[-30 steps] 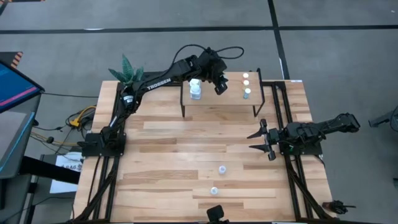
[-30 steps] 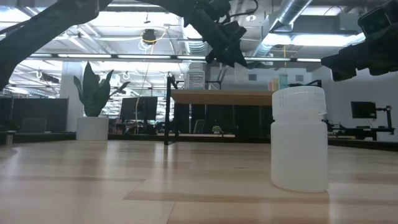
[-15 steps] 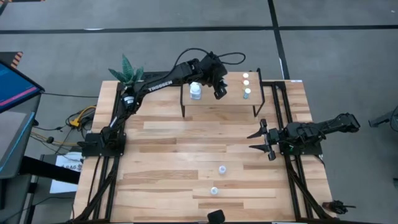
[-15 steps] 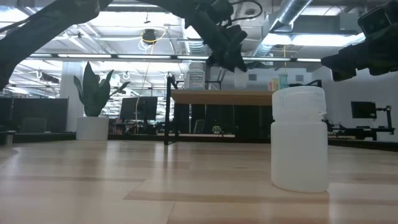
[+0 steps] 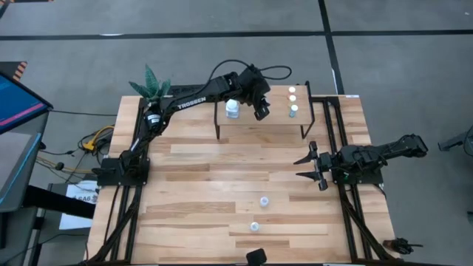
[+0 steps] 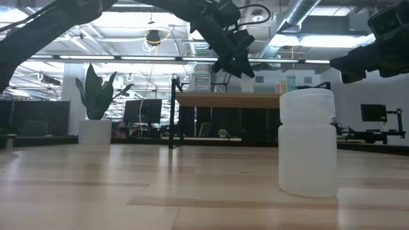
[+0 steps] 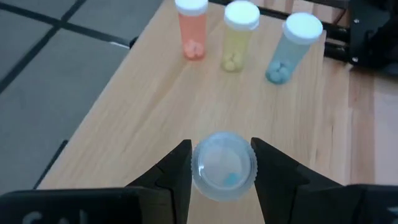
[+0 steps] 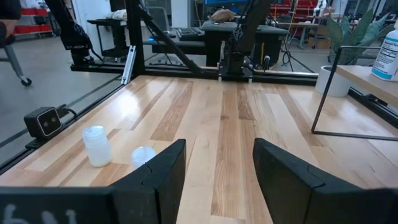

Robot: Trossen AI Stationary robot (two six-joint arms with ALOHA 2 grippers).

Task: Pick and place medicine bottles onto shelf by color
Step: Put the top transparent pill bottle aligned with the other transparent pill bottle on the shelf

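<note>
Left gripper (image 7: 221, 167) above shelf (image 5: 273, 122), fingers pinching pale blue translucent bottle (image 7: 222, 165) by sides below cap. Three coloured pill vials (image 7: 240, 34) stand at 12 o'clock. Bottle likely light, rigid, slick plastic; mid-body hold best. Right gripper (image 5: 314, 166) spread, idle.

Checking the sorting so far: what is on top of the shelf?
On the shelf: three small bottles at one end, a bluish bottle near the other, another bottle between the left gripper's fingers.
</note>
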